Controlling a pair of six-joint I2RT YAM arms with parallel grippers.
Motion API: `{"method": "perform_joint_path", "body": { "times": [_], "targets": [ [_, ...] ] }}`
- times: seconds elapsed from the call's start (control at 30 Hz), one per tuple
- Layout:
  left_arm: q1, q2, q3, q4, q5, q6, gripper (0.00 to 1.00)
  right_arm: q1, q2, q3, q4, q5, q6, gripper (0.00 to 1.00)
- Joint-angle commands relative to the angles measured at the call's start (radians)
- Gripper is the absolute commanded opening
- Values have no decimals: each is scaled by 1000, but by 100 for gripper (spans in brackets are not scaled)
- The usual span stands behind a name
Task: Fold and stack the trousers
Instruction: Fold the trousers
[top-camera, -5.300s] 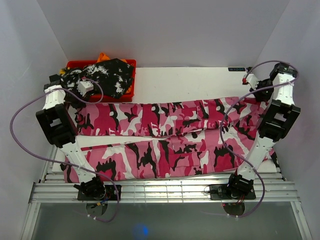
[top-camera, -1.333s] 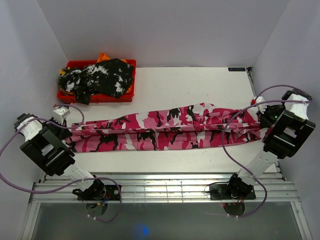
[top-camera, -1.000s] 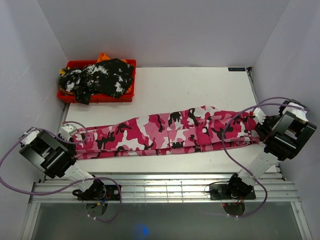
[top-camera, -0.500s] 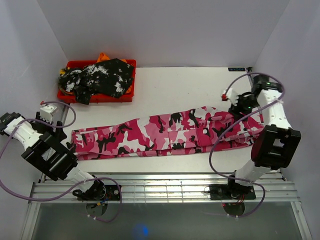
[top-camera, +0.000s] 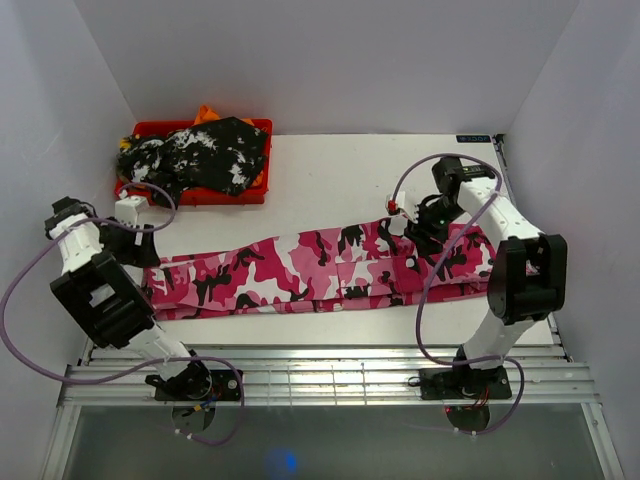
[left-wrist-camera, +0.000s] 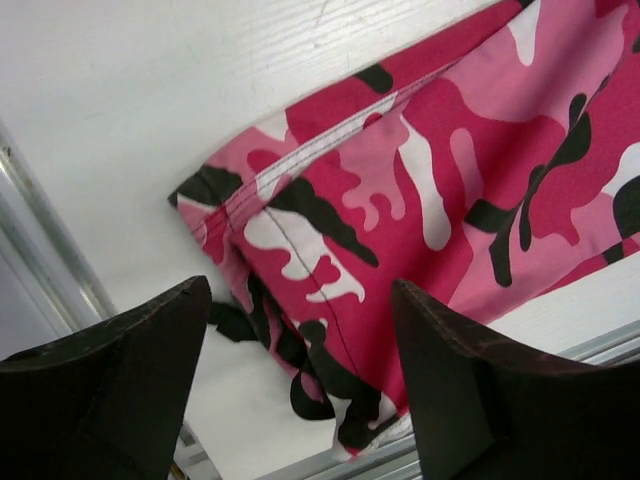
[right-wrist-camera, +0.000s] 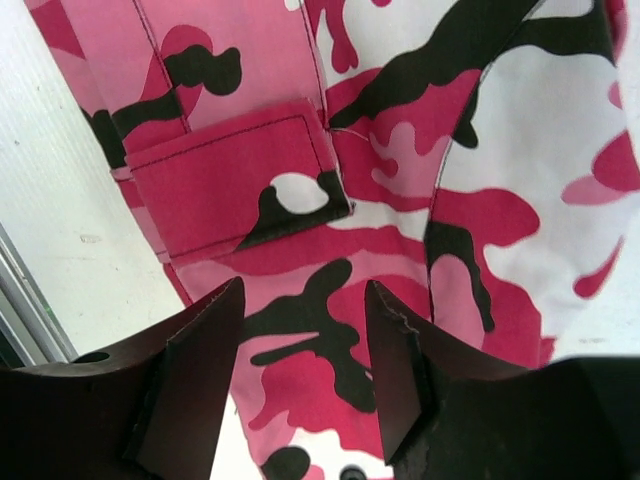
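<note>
The white desk (top-camera: 330, 170) is crossed from left to right, along its near half, by the pink camouflage trousers (top-camera: 300, 268), laid flat with one leg apparently over the other. The black-and-white mottled garment (top-camera: 205, 150) is heaped in the red tray (top-camera: 240, 196) at the far left corner. The lengthwise fold is judged done, and the crosswise fold is in hand. The left jaws are held wide and empty above the hem end (left-wrist-camera: 260, 240). The right jaws are parted, gripping nothing, over the pocket flap (right-wrist-camera: 235, 175). Next, the hems should be pinched through both layers and carried right, edges kept matched.
</note>
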Motion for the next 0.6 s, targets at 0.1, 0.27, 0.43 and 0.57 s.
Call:
{"method": "perform_joint_path", "body": {
  "times": [0.1, 0.27, 0.43, 0.57],
  "targets": [
    [-89, 108, 123, 3, -88, -195, 55, 22, 171, 92, -34, 54, 105, 53],
    [-107, 101, 86, -28, -182, -218, 42, 24, 228, 144, -44, 82, 123, 52],
    [-109, 49, 15, -26, -238, -256, 45, 24, 236, 135, -44, 102, 137, 52],
    [-109, 49, -6, 17, -243, -293, 48, 24, 236, 109, -40, 101, 149, 53]
  ]
}}
